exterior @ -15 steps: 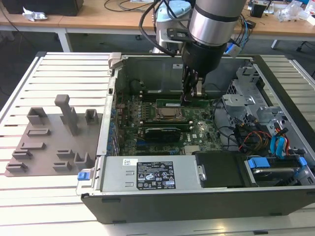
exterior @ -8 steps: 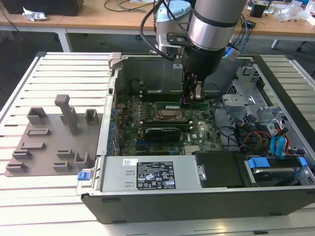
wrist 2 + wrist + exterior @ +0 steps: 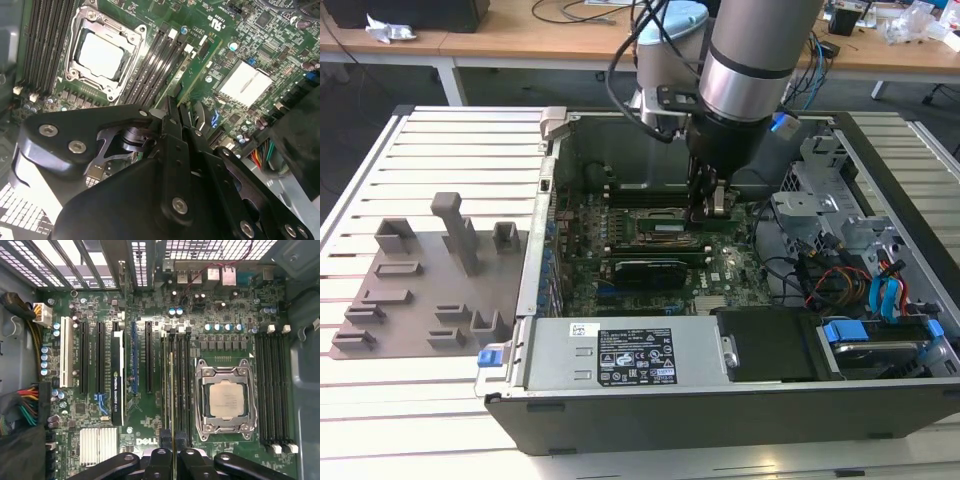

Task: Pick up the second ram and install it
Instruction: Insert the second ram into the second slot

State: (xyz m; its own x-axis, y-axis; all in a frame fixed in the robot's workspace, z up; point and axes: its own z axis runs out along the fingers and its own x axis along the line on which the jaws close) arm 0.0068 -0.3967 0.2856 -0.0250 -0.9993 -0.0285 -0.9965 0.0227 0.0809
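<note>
Closest to the lens were the black linkage arms of my claw, and in the first wrist view the two fingertips were pinched together on the thin top edge of the second ram, which ran straight out from between them, standing on edge over the bank of memory slots. So the stick was in the claw's grip, down inside the open computer case, right at the slots but, as far as I could judge, not clicked home yet.

Just beside the claw on one side sat the processor socket with its metal frame; on the other side, a bit further off, the black expansion slots and a silver heatsink. Out on the exterior view, the grey fixture plate was well away from the claw, outside the case, with none of its blocks holding a stick that I could see.

What worried me: the stick looked lined up with a slot, but I couldn't tell which one exactly. If it was off by a hair or tilted, pushing down would jam the edge on the slot wall or bend it. A closed end latch would block it too, and I couldn't make those out.
</note>
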